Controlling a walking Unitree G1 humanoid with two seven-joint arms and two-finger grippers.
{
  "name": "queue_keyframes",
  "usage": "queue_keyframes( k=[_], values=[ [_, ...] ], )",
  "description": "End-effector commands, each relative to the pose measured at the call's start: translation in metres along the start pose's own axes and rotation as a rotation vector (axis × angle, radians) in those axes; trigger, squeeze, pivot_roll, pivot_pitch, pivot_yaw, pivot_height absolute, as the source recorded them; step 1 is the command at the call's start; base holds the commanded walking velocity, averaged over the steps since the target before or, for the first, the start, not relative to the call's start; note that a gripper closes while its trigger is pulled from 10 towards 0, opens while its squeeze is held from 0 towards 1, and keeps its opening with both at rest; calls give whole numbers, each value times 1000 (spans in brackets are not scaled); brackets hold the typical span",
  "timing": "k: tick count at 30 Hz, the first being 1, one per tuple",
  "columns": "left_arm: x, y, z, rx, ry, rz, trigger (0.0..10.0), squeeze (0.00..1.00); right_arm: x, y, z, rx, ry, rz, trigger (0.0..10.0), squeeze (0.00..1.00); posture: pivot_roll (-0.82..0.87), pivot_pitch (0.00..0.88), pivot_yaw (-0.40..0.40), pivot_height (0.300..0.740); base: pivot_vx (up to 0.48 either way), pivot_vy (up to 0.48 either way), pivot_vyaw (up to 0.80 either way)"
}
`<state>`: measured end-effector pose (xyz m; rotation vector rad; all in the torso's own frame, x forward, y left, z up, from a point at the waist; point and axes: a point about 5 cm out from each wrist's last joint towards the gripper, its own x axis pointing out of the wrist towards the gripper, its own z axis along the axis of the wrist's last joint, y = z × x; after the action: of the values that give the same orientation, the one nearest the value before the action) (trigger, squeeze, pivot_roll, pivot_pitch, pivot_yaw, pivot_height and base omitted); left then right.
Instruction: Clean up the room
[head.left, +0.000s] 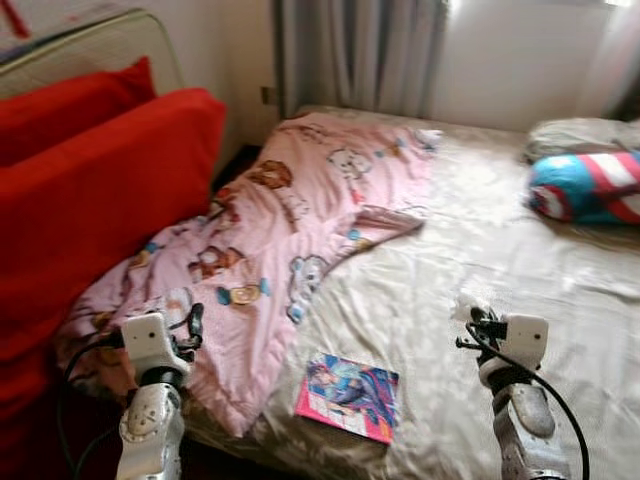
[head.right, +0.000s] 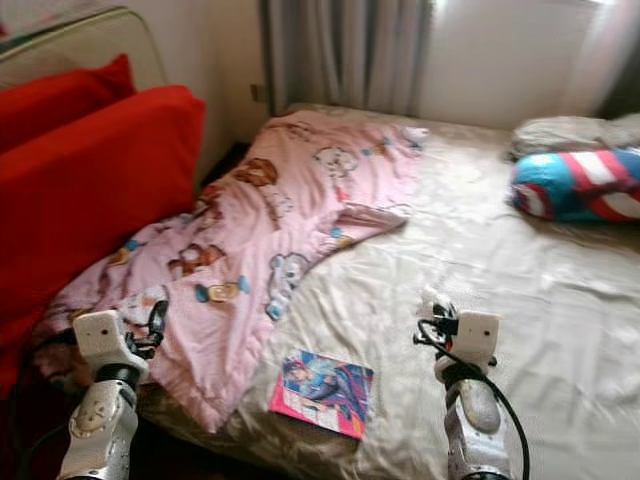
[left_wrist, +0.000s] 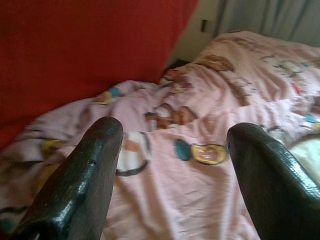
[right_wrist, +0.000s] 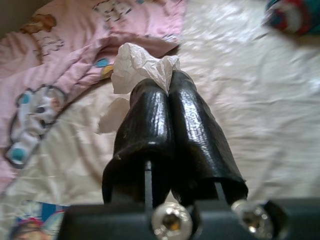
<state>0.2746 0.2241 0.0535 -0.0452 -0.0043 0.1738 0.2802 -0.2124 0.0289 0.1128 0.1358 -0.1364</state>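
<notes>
Crumpled tissue (right_wrist: 142, 65) is being pinched by the right gripper (right_wrist: 167, 85) over the bed (head.left: 560, 300), needing binning next; left gripper (left_wrist: 175, 150) spread.

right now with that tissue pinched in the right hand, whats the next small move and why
Probably lift the right hand clear of the bed and carry the crumpled white tissue off to be binned. Its fingers are already shut on it, while the left hand hovers open over the pink blanket.

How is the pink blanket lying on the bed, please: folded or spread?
Spread but rumpled: the pink blanket lies loosely across the bed's left side.
</notes>
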Motion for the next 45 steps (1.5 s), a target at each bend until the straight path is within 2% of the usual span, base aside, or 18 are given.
queue_keyframes(
  k=[1, 5, 12, 18, 45],
  values=[
    [0, 1, -2, 18, 16, -13, 10000, 0, -3, -1, -3, 9, 2, -24, 10000, 0, -91, 0, 38, 740, 0, 0, 0],
    [1, 0, -5, 11, 28, -5, 10000, 0, -8, -2, -5, -6, 5, -11, 10000, 0, -116, 0, 22, 740, 0, 0, 0],
    [-1, -6, -6, -9, 24, -3, 10000, 0, -7, -16, 1, -46, -13, -26, 10000, 0, -112, 0, 7, 740, 0, 0, 0],
    [0, -8, -6, -15, 21, -5, 10000, 0, -4, -16, 5, -83, -23, -20, 10000, 0, -116, 0, 17, 740, 0, 0, 794],
    [-4, -10, -9, -8, 36, -22, 10000, 0, -12, -13, -10, -46, 22, -43, 10000, 0, -102, 0, 41, 740, 0, 0, 764]
  ],
)
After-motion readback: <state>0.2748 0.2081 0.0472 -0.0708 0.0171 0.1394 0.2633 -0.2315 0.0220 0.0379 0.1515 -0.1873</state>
